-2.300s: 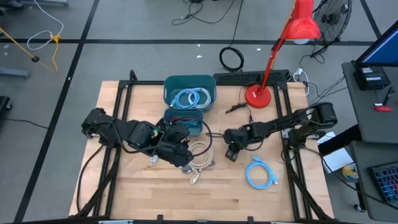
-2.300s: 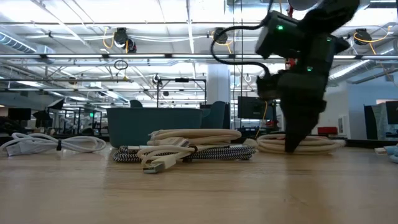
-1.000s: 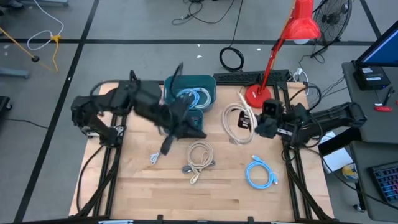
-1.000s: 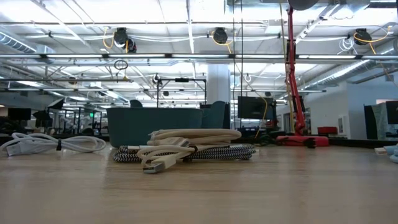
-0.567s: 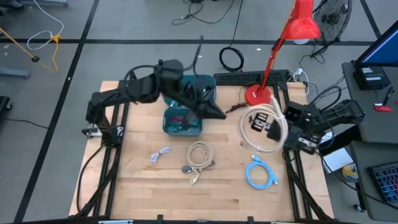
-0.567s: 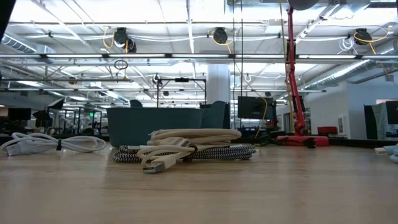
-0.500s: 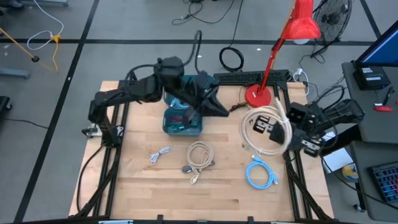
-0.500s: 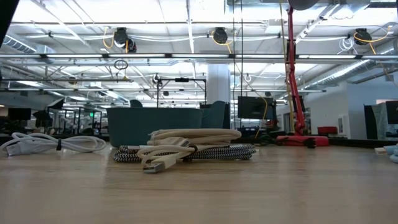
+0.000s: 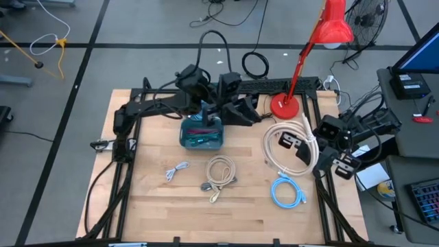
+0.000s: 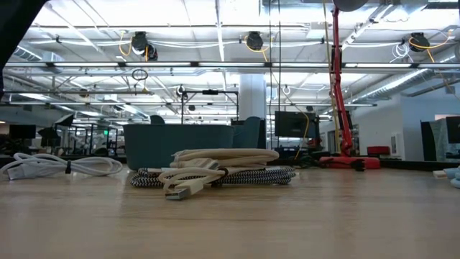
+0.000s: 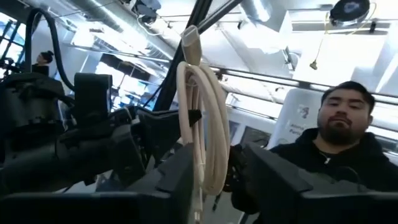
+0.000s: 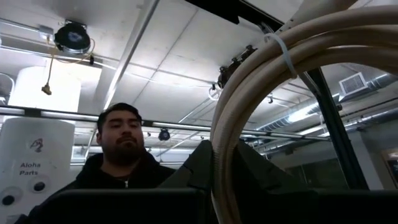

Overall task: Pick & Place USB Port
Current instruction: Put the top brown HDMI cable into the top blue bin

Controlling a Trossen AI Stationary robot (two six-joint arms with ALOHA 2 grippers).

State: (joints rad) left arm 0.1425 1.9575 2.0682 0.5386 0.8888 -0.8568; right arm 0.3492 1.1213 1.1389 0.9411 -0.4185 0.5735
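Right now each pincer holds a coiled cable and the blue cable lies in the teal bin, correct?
Not quite. Only the right pincer holds a cream coil, and the high view shows the blue cable lying on the table, outside the teal bin.

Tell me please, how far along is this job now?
Done: the teal bin already holds some cables. In hand: right pincer grips a thick cream coil. Left: white cable, beige coil and blue cable lie on the table.

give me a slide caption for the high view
Right claw lifts a beige cable coil over the table; left claw is raised by the teal bins.
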